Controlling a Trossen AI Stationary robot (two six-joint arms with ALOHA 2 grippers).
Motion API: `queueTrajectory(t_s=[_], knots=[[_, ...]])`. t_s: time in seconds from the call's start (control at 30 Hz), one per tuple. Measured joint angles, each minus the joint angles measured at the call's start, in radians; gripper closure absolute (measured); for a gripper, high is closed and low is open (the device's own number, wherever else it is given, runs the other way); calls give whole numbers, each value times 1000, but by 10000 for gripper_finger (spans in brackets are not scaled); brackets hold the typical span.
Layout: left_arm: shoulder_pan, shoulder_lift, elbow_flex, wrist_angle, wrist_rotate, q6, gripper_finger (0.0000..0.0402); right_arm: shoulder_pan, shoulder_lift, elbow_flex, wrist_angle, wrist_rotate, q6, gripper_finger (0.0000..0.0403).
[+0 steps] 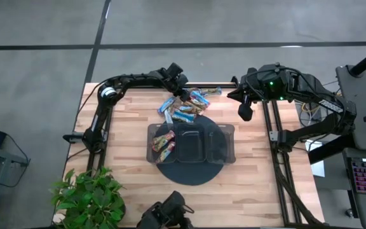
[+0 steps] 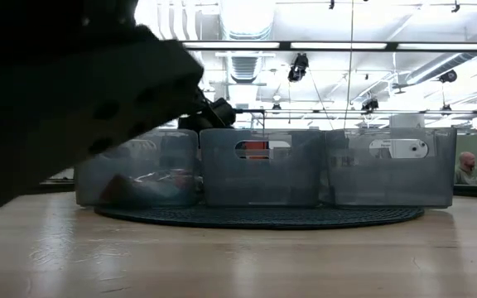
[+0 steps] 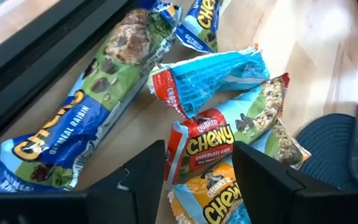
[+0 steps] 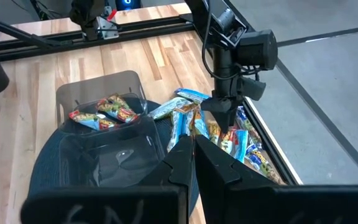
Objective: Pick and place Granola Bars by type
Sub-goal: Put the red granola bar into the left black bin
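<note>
Several foil-wrapped granola bars (image 1: 186, 105) lie in a loose pile on the wood near the table's far edge. My left gripper (image 1: 182, 95) slants down into the pile, open. Its fingers stand on either side of a red and green chocolate chip bar (image 3: 207, 146), which lies on other bars. A dark blue oatmeal raisin bar (image 3: 86, 118) lies beside it. Reddish bars (image 1: 164, 143) lie in the left compartment of the dark tray (image 1: 216, 145). My right gripper (image 1: 245, 113) hangs shut, high over the far right. My left gripper has one finger (image 3: 145, 177) on each side of the chocolate chip bar's red end (image 3: 185, 146), coming slanting down from above. Whether the fingers touch the wrapper I cannot tell. The bar lies flat on the pile.
The tray stands on a round dark mat (image 1: 192, 173). A black frame rail (image 3: 36, 56) runs along the table's far edge right behind the pile. A potted plant (image 1: 91, 197) stands at the near left corner. A dark blurred shape (image 2: 56, 99) fills the low view's left.
</note>
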Motion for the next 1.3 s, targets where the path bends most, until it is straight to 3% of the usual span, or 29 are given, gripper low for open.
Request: queueTrajectory(t_s=[0.6,0.73,1.3], knots=[[0,-5,62,-8,68,-9,232,0,0,0,0,0,-15,394],[-1,-5,70,-1,174,-44,232,0,0,0,1,0,-16,394],[-59,-5,114,1,179,-50,232,0,0,0,3,1,-16,394]])
